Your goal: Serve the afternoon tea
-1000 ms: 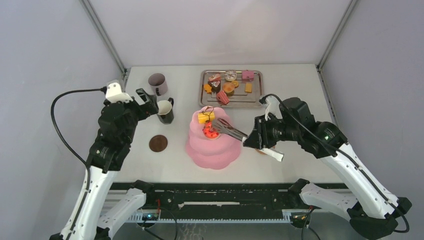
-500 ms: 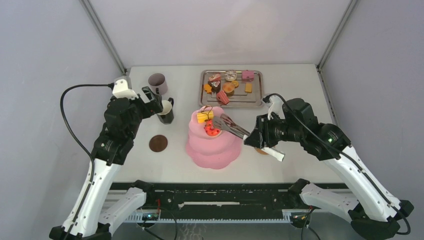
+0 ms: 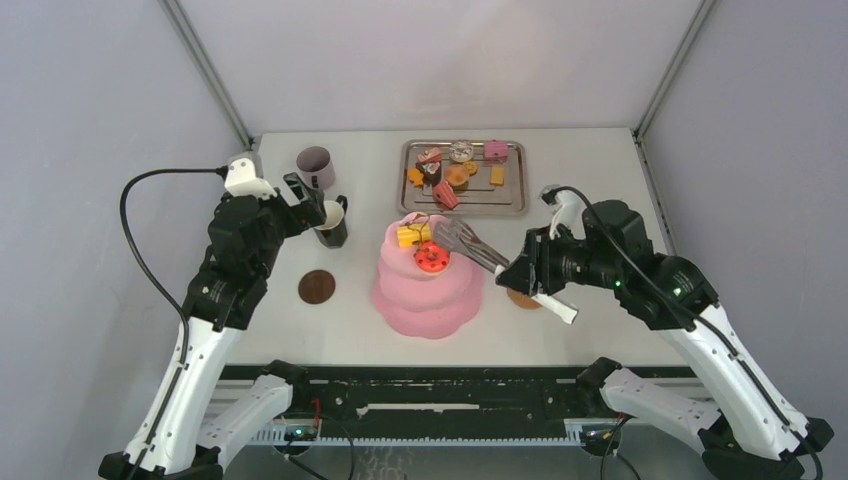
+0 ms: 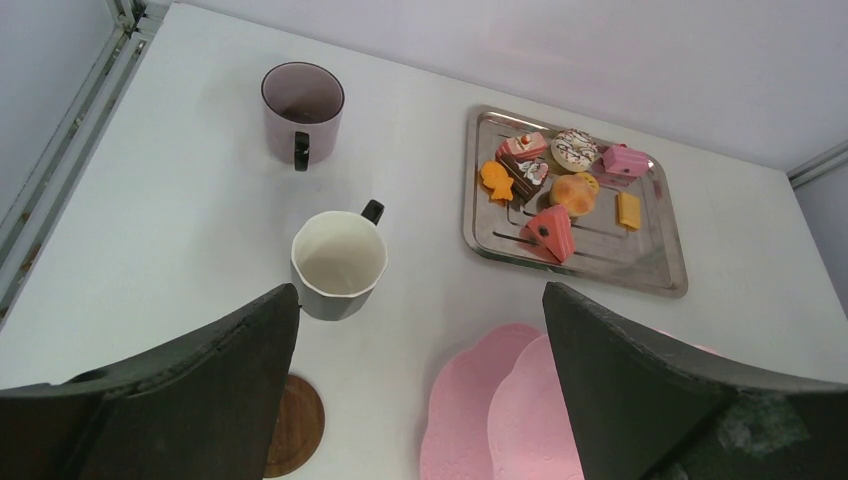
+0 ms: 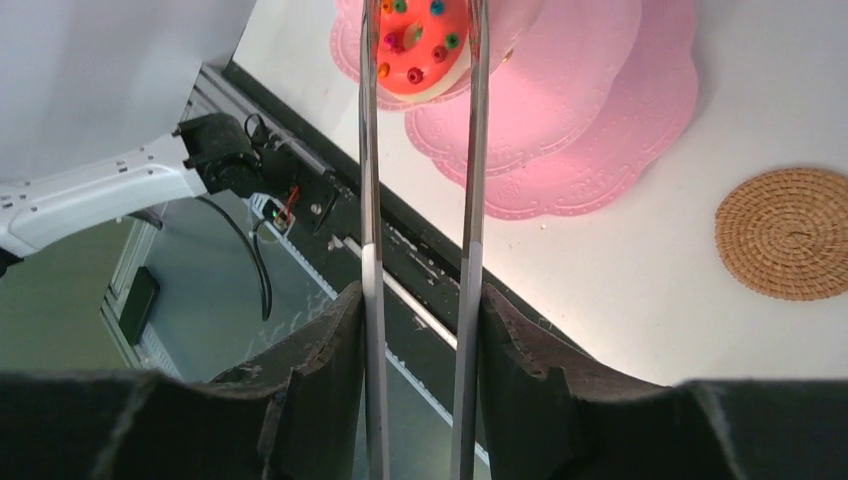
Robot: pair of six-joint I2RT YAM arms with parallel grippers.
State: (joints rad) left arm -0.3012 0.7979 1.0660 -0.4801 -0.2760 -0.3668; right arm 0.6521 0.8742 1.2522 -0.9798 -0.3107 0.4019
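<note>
Right claw clamped on tongs, left claw apart; donut could be snagged and dragged off stand toward 4 o'clock.

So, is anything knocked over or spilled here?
No, nothing stands out. The black mug and the mauve mug stand upright and look empty. Most of the little cakes sit on the steel tray, and the red donut lies flat on the pink stand.
</note>
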